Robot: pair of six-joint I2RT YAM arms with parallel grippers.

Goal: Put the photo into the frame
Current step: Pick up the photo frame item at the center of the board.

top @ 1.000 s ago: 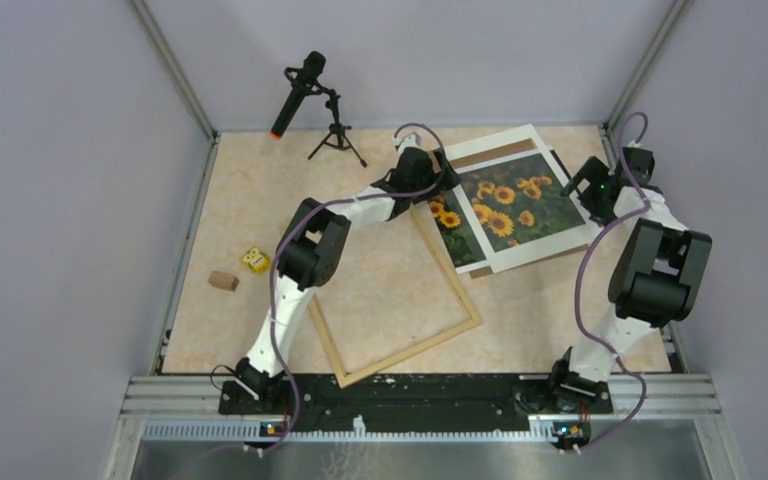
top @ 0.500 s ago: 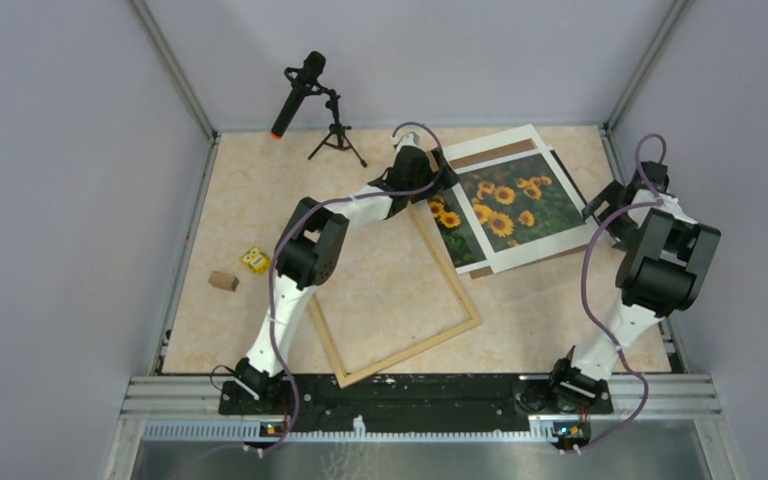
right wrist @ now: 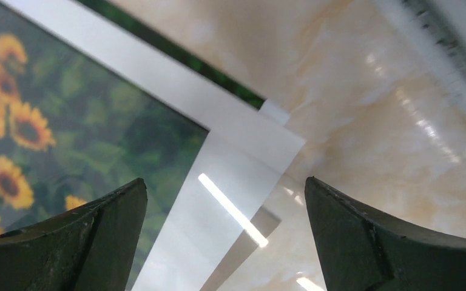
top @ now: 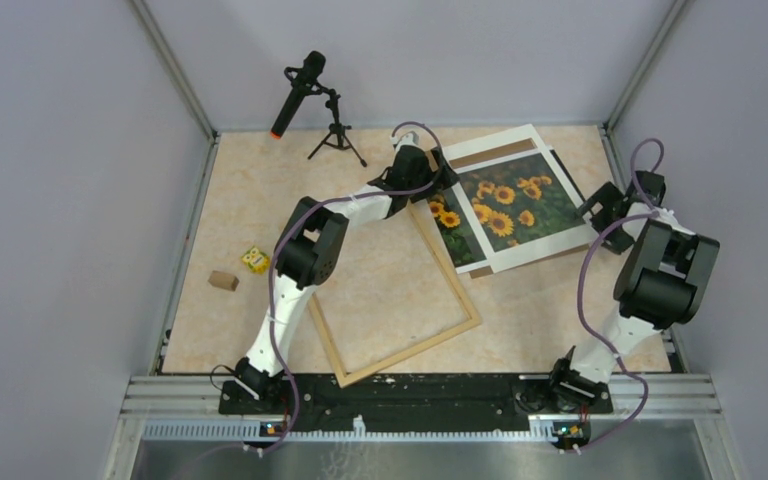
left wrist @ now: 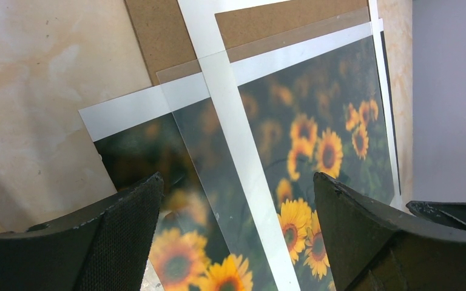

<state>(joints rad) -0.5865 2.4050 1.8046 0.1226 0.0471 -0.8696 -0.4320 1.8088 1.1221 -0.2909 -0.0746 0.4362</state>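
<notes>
The photo of sunflowers lies flat at the back right of the table, partly under a white mat. The light wooden frame lies empty in the middle, its far corner beside the photo's left edge. My left gripper hovers open over the photo's left part. In the left wrist view the photo and a mat strip show between the left gripper's fingers. My right gripper stands open at the photo's right side; the right gripper is over the mat's corner.
A brown backing board lies under the mat and photo. A microphone on a tripod stands at the back left. A small yellow block and a brown block sit at the left. Walls close in on three sides.
The right arm has moved a little toward the front and lower, still at the photo's right side. The left arm, photo and frame have not moved.
</notes>
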